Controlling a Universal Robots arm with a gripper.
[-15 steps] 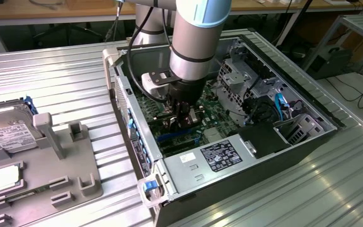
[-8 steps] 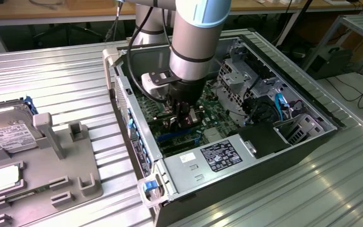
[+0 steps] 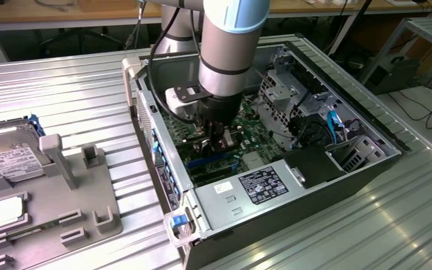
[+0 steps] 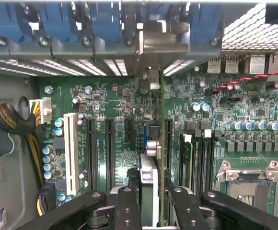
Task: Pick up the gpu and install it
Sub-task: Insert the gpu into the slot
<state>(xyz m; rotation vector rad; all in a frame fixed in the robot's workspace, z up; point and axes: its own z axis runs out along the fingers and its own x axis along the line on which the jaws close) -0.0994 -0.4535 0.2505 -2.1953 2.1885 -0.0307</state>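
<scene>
A robot arm reaches down into an open computer case [image 3: 366,169] lying on its side on a ribbed metal table [image 3: 66,90]. The gripper [image 3: 217,139] sits low inside the case, just above the green motherboard [image 3: 257,135]. In the wrist view the gripper [image 4: 151,201] has its black fingers [image 4: 127,206] drawn narrow around the graphics card [image 4: 153,191], which is held on edge between them. The card looks like a thin upright strip: a green board edge with a silver part on one side, its long axis running straight away from the fingers toward the rear wall of the case, where the blue slot clips [image 4: 100,21] and a metal bracket [image 4: 160,43] sit. That long axis lies parallel to the black expansion slots [image 4: 109,153] on the motherboard, and the card's lower edge stands over the row of slots between the white slot [image 4: 71,148] and the empty processor socket [image 4: 247,184]. Whether the edge has already entered a slot or hangs just over it cannot be told. On the exterior view's left, well apart from the case, a grey holder tray [image 3: 88,219] carries a hard drive [image 3: 9,154] and a small square processor chip [image 3: 7,211]
</scene>
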